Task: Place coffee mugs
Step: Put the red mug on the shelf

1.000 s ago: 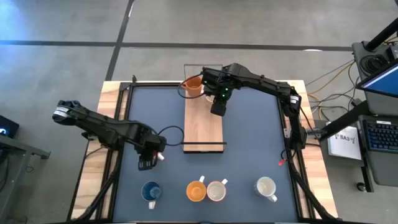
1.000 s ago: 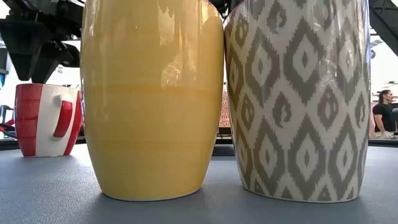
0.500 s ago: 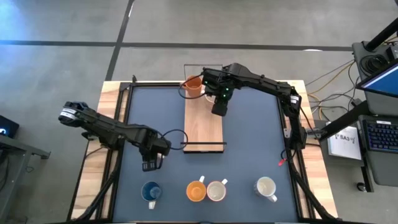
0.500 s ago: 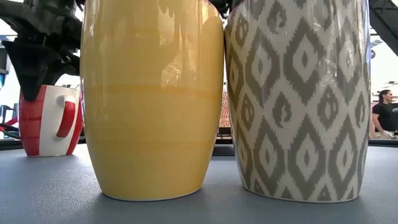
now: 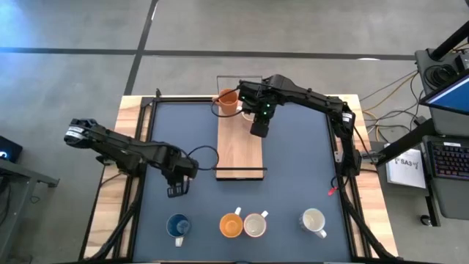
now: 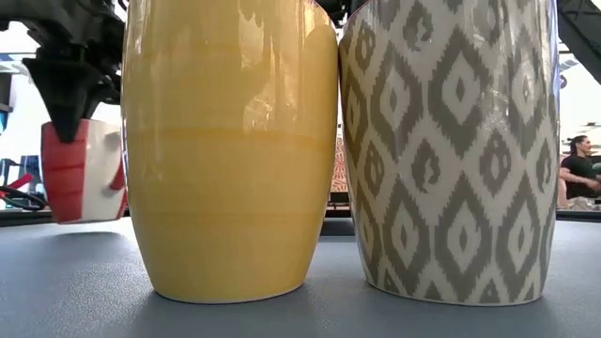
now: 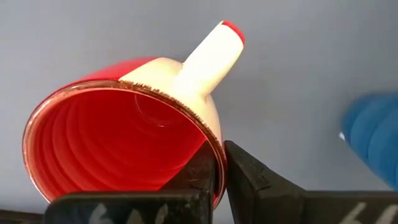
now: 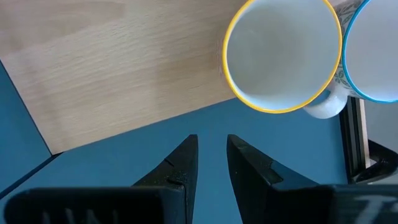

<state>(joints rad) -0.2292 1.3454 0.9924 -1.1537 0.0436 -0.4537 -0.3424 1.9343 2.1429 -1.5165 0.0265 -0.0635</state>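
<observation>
A red mug (image 7: 124,143) with a red-and-white striped outside and white handle (image 7: 208,56) sits at the left of the blue-grey mat, tilted in the low view (image 6: 80,174). My left gripper (image 5: 178,188) points down from above and is shut on it. My right gripper (image 5: 258,129) hangs open over the far part of the wooden board (image 5: 240,150), holding nothing. Beside it an orange mug (image 5: 229,100) stands on the board's far end. The right wrist view shows a yellow-rimmed mug (image 8: 283,53) and a blue-rimmed one (image 8: 376,56) standing on the board. My left gripper pinches the red mug's rim (image 7: 217,163) a short way around from the handle, one finger (image 7: 199,177) inside the mug and the other (image 7: 252,180) outside. The fingers come from above, pointing down. The mug is tilted in the hold; I cannot tell whether its base still touches the mat.
Along the near edge stand a blue mug (image 5: 178,226), an orange mug (image 5: 231,224), a patterned mug (image 5: 255,224) touching it, and a white mug (image 5: 314,221). The orange (image 6: 230,150) and patterned (image 6: 451,150) mugs fill the low view. A person (image 6: 577,169) is far behind.
My left gripper has come down onto the red mug and shut on its rim. The mug, upright before, now stands tilted, has shifted a little, and its handle has swung partly out of the low view's sight.
</observation>
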